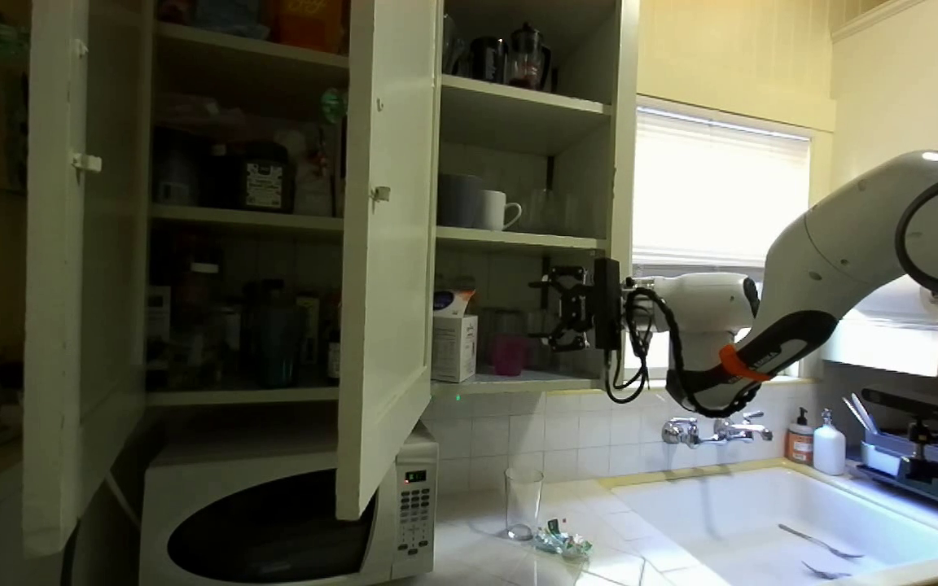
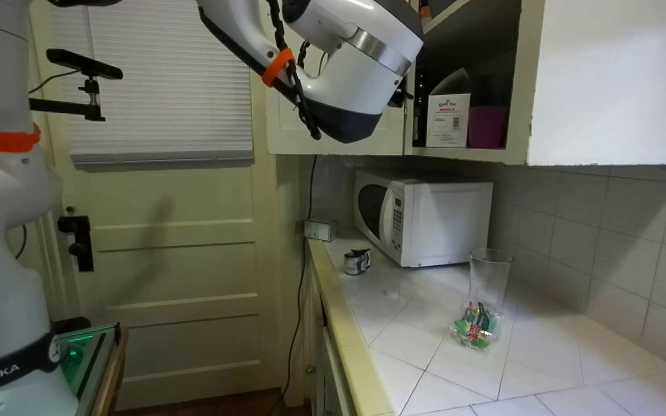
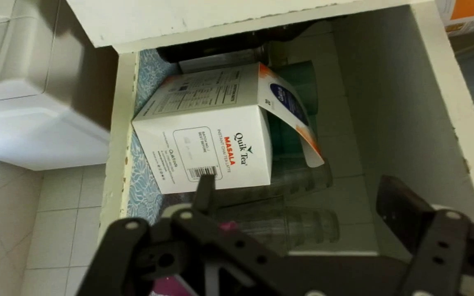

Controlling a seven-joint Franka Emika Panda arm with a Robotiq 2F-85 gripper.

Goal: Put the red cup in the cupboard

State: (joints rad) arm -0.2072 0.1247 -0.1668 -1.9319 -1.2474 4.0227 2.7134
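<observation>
The pinkish-red cup (image 1: 508,355) stands on the bottom shelf of the cream-white cupboard (image 1: 518,238), beside a white tea box. In an exterior view the cup (image 2: 487,127) shows right of that box at the shelf's edge. In the wrist view only bits of the cup (image 3: 170,287) show, mostly hidden behind the gripper's linkage. My gripper (image 1: 537,311) is at the cupboard's opening, to the right of and a little above the cup. Its fingers are wide apart with nothing between them in the wrist view (image 3: 303,197). The cup is not between the fingertips.
The tea box (image 3: 208,144) and clear glasses (image 3: 294,226) stand on the same shelf. An open door (image 1: 392,244) hangs left of this section. A white mug (image 1: 495,212) is one shelf up. A tall glass (image 1: 523,505), microwave (image 1: 290,505) and sink (image 1: 762,488) are below.
</observation>
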